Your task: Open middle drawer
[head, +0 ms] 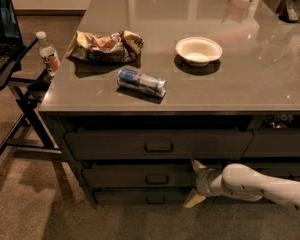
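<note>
Holds the gripper (194, 183) spread wide at lower right, just beside the middle drawer (115, 177) handle (157, 179), ready to grab it.

arm (250, 183): white, rounded shell | gripper (189, 183), lower right: cream fingers (194, 199)

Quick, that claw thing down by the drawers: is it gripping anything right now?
Gripper: open, holding nothing, fingers spread at the right end of the middle drawer front.
</note>
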Robot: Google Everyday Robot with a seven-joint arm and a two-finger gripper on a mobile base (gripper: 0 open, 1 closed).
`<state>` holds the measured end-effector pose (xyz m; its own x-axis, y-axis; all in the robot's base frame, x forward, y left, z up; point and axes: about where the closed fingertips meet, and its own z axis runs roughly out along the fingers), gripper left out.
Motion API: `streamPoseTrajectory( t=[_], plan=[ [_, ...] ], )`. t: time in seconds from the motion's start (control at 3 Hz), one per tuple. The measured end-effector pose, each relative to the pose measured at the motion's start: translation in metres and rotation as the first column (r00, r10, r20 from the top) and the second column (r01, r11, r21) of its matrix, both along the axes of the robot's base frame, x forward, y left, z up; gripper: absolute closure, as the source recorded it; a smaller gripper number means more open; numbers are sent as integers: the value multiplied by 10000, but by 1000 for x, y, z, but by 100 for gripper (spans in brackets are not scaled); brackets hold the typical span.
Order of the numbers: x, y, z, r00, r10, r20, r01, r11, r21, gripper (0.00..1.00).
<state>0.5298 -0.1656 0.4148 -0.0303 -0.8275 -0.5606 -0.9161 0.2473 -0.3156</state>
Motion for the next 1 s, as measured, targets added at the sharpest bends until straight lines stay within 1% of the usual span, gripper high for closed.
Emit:
streamPoseTrajectory(
  t=[0.33, 0.67, 1.0],
  plan=[
    [0, 0, -1, 10000, -2, -1, 2, 10000, 9, 0],
    [0, 0, -1, 10000, -2, -1, 2, 10000, 10, 7],
    [0, 0, -1, 10000, -2, -1, 2, 10000, 10, 26]
  ],
)
